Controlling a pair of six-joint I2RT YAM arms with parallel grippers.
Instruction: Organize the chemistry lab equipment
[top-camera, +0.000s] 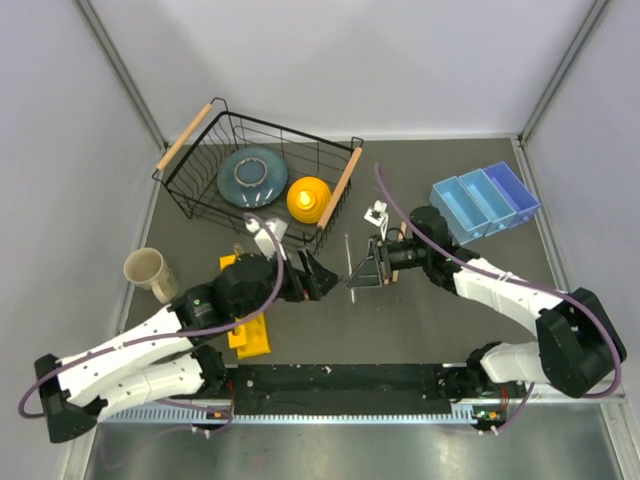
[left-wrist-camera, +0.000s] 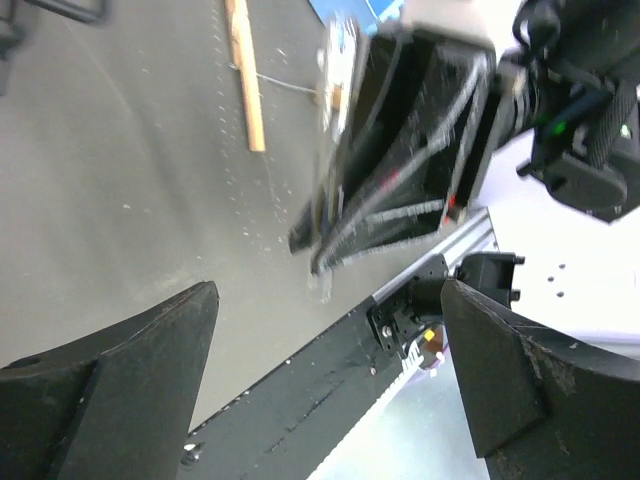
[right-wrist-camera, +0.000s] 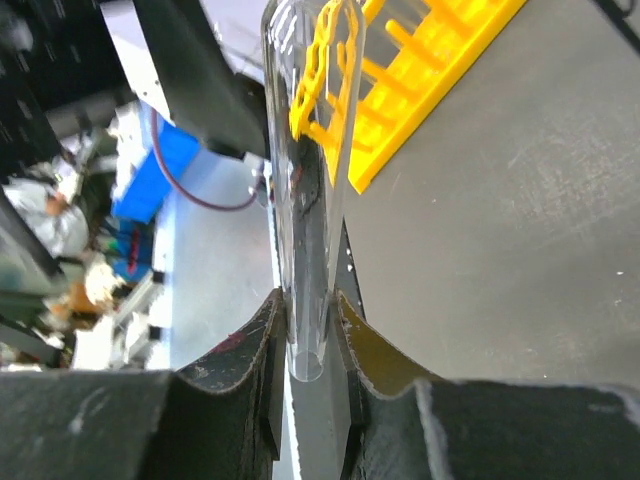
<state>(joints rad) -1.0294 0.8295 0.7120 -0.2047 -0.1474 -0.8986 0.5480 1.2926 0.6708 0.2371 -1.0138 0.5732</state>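
Clear, smooth, slim glass tube (right-wrist-camera: 305, 200) is sitting pinched between the right gripper's (right-wrist-camera: 308, 305) dark fingers, near the middle of the table (right-wrist-camera: 520, 250). That arm is stretching leftward, well above the table. Facing it, the left gripper (left-wrist-camera: 328, 295) is holding its fingers spread wide. Just beyond, a flat pale wooden stick (left-wrist-camera: 245, 75) is lying.

My right pincer (right-wrist-camera: 308, 330) clamps the clear glass tube (right-wrist-camera: 308, 220) near one end; the rest juts out sideways from my fingers. The pale wooden stick (left-wrist-camera: 245, 75) lies flat on the table (left-wrist-camera: 120, 180).
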